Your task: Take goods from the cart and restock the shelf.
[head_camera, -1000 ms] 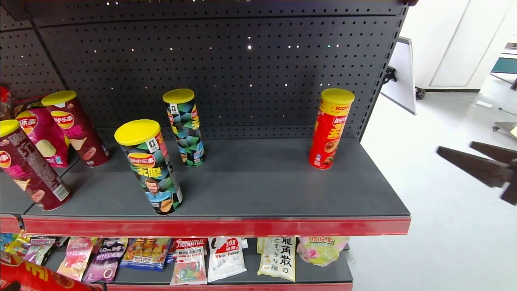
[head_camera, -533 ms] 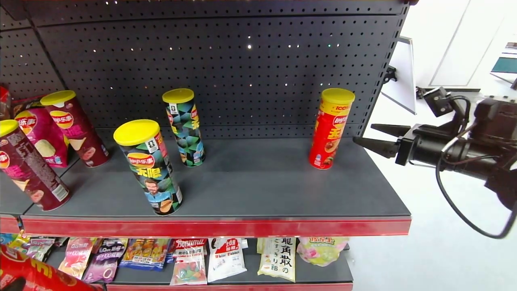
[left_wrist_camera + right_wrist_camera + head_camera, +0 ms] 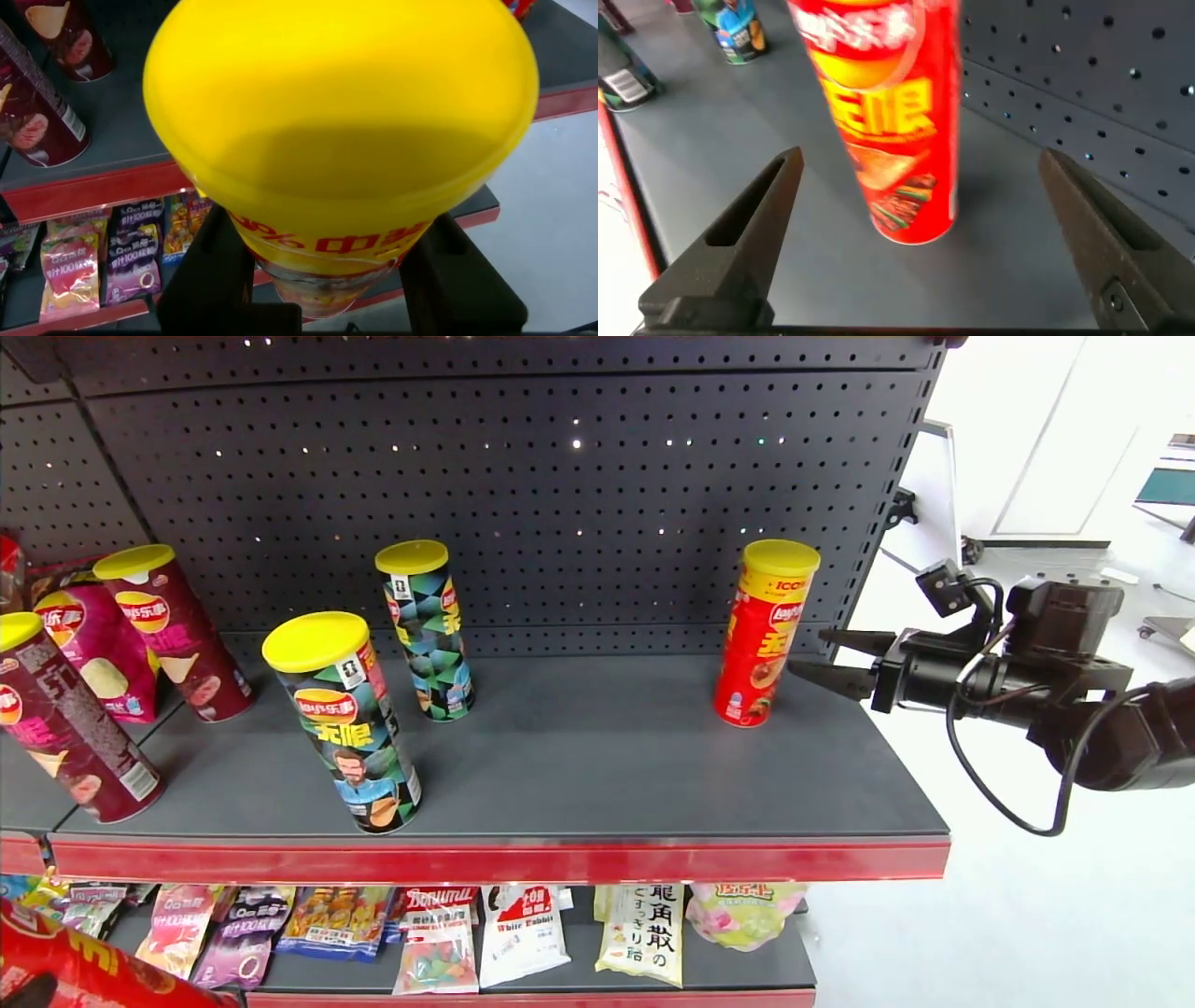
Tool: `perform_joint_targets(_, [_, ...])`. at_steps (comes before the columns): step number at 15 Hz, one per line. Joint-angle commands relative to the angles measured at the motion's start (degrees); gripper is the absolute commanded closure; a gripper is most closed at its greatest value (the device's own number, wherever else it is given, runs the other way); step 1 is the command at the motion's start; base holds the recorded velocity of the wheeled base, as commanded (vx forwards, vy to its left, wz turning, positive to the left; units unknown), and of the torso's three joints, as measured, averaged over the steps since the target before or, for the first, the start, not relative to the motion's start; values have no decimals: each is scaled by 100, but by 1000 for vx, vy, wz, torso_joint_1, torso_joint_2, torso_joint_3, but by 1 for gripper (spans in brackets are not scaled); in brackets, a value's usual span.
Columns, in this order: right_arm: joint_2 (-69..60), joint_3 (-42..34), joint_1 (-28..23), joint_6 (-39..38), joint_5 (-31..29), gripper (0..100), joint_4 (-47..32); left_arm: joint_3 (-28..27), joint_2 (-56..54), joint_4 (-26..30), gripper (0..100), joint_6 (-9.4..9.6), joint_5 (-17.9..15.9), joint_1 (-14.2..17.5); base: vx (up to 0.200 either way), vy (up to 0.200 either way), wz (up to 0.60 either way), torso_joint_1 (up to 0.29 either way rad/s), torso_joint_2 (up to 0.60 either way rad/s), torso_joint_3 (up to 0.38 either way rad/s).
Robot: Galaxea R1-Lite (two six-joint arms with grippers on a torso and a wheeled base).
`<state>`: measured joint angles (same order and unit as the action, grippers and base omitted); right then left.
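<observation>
Bright, even light falls from above on the shelf (image 3: 579, 756); the cans (image 3: 341, 719) on it throw short, soft shadows. Right of the shelf the floor (image 3: 1027, 915) glares almost white. Behind the shelf, pinpoints of light shine through the pegboard (image 3: 523, 476). Cans at the shelf's left end lean outward, stretched by the wide lens. In the left wrist view the held can (image 3: 327, 257) has its yellow lid (image 3: 336, 84) out of focus, with a shadow across part of it. In the right wrist view the red can (image 3: 892, 121) and the fingers (image 3: 738, 243) look soft.

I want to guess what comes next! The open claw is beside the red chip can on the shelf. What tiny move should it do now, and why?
Probably slide the right gripper a little closer to the red can. Its fingers are open and end short of the upright can, so closing now would likely catch nothing.
</observation>
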<state>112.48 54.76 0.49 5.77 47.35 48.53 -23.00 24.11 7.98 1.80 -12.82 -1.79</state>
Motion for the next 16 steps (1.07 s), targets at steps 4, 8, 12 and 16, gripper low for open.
perform_joint_targets(4, [327, 421, -31, 3, 240, 0, 7, -2, -12, 1, 100, 4, 8, 3, 0, 0, 0, 0, 0, 0])
perform_joint_targets(8, [432, 571, 13, 12, 319, 0, 7, 33, -21, 10, 100, 4, -45, -14, 0, 0, 0, 0, 0, 0])
perform_joint_targets(12, [678, 931, 30, 12, 354, 0, -2, 33, 32, 10, 100, 4, -124, -23, 0, 0, 0, 0, 0, 0])
perform_joint_targets(16, [740, 1028, 109, 3, 503, 0, -2, 33, 58, 10, 100, 4, -168, -23, 0, 0, 0, 0, 0, 0])
